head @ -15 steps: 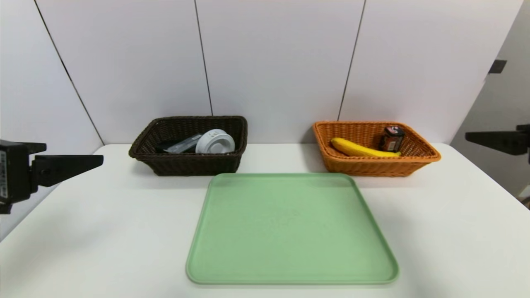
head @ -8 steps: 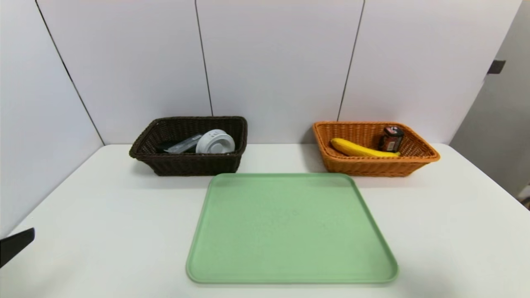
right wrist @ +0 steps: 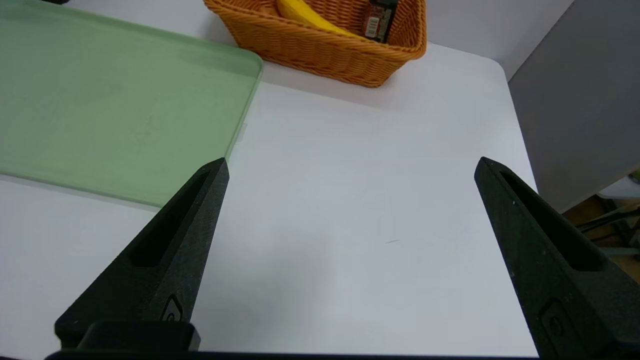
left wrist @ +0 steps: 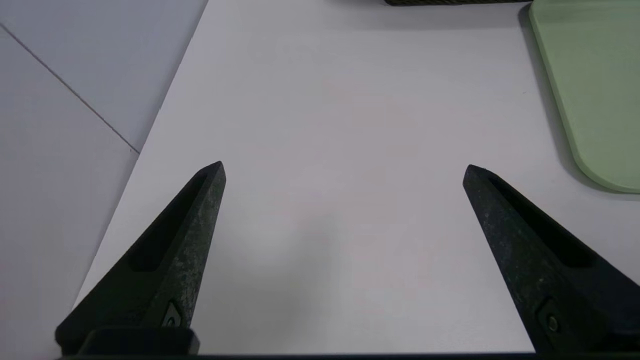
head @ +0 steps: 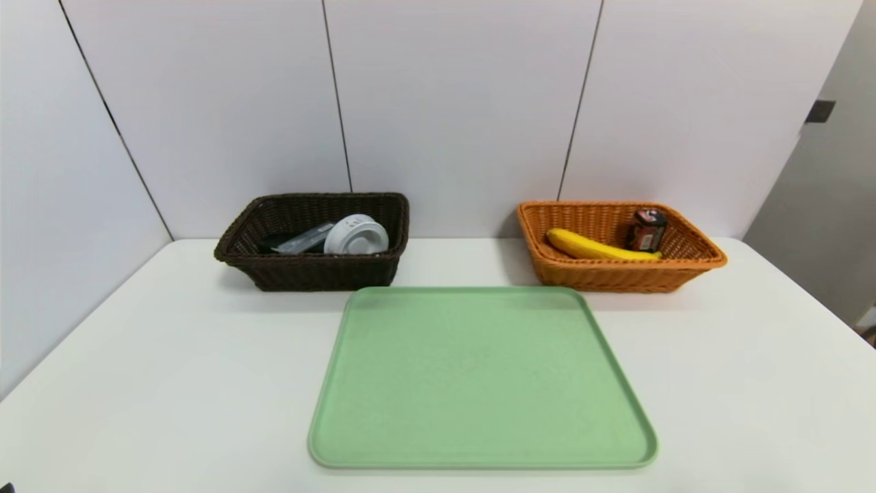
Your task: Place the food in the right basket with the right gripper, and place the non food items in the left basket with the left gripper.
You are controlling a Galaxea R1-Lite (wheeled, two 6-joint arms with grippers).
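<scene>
White worktop (head: 171,356) before pale wall panels; green tray (head: 479,376) at centre, bare. Dark brown basket (head: 311,270) behind the tray on the left holds a white round lid (head: 356,235) and a clear wrapped item (head: 304,239); orange basket (head: 616,274) on the right holds a banana (head: 595,248) and a small dark packet (head: 647,229). Left gripper (left wrist: 344,167) hangs over bare worktop beside the tray, fingers spread wide, holding nothing; right gripper (right wrist: 351,162) over worktop near the orange basket, fingers likewise wide and empty.

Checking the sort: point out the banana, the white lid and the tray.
banana (head: 602,248), head view, mid-body.
white lid (head: 356,235), head view, centre of its face.
tray (head: 479,376), head view, bare floor.
</scene>
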